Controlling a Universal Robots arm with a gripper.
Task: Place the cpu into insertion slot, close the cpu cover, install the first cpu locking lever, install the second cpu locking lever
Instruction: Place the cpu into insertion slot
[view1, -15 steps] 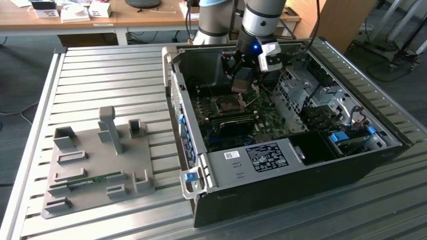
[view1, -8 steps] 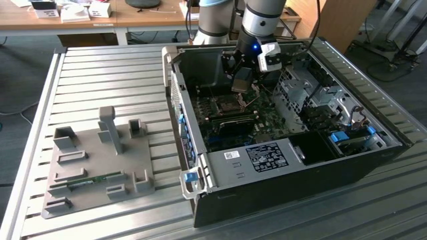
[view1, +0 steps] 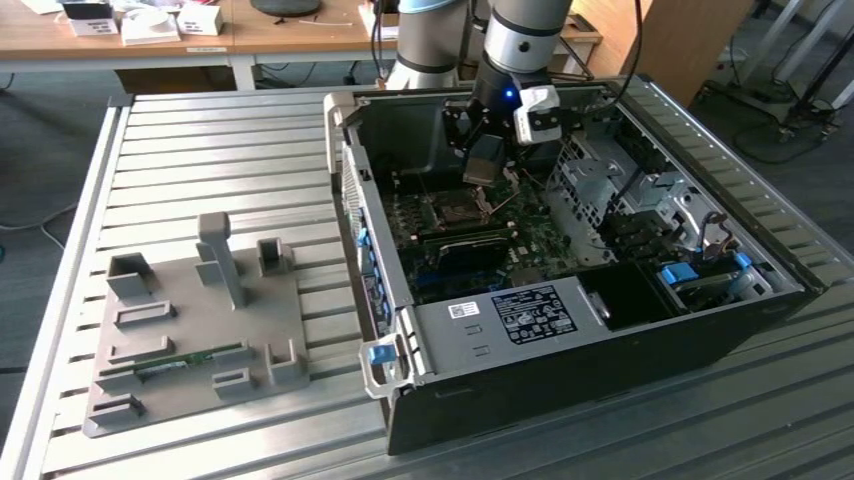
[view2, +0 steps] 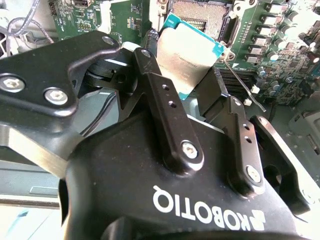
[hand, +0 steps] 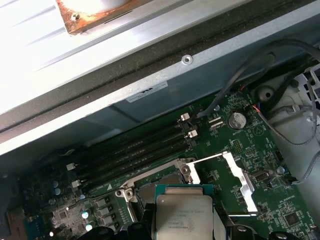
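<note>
gripper (view2: 186, 80) jaws narrow, clamped on the cpu (view2: 187, 50) by opposite edges, above the open socket (view2: 200, 15) mid motherboard (hand: 250, 130). cpu cover (hand: 239, 176) stands open. imo: keep chip level, match corners w/ socket, no sideways drag over pins.

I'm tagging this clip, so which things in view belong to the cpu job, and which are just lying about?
Job in hand:
gripper, shut on the cpu
insertion slot
cpu cover, swung open

Lying about:
grey fixture tray
memory slots
coin battery
</note>
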